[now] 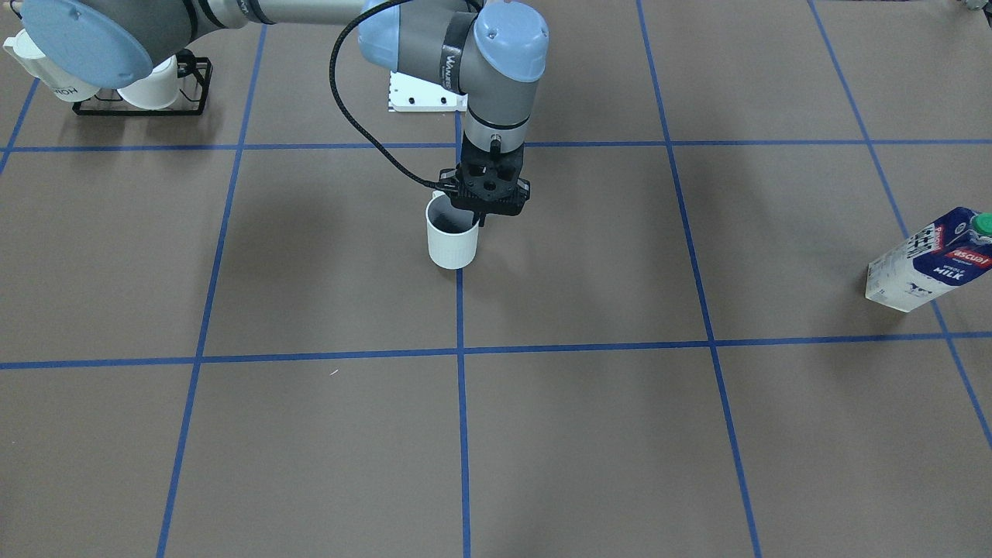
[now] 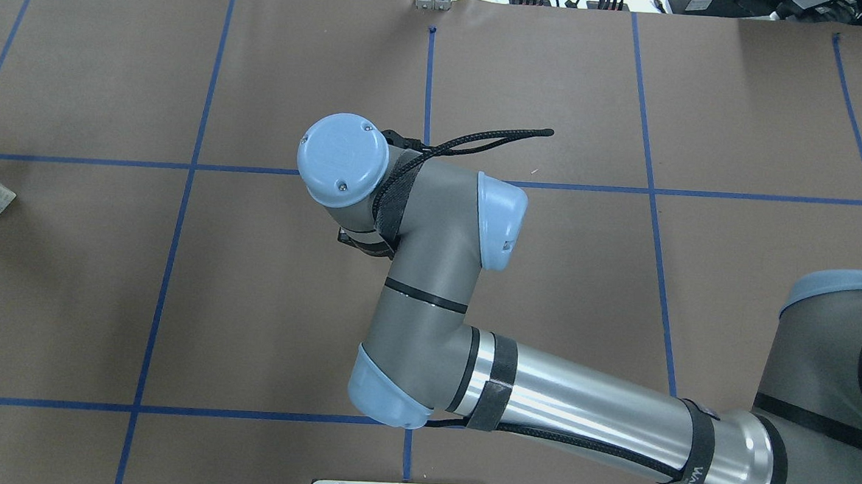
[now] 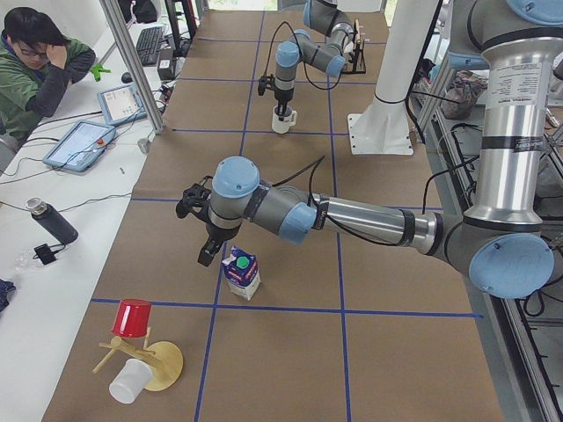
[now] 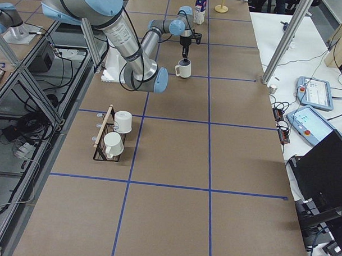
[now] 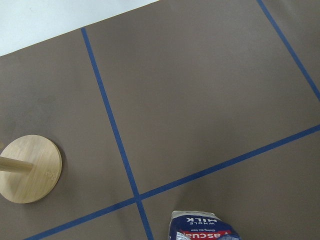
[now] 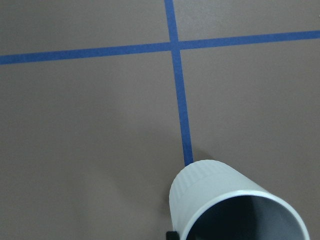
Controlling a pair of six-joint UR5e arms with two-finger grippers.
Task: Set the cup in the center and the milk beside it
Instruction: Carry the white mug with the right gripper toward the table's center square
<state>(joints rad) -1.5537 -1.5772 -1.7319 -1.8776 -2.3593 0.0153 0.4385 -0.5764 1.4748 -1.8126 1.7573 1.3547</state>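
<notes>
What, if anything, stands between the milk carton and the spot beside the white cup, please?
Nothing visible: only brown surface with blue tape lines lies between the tall blue-and-white milk carton and the small white cup.
</notes>
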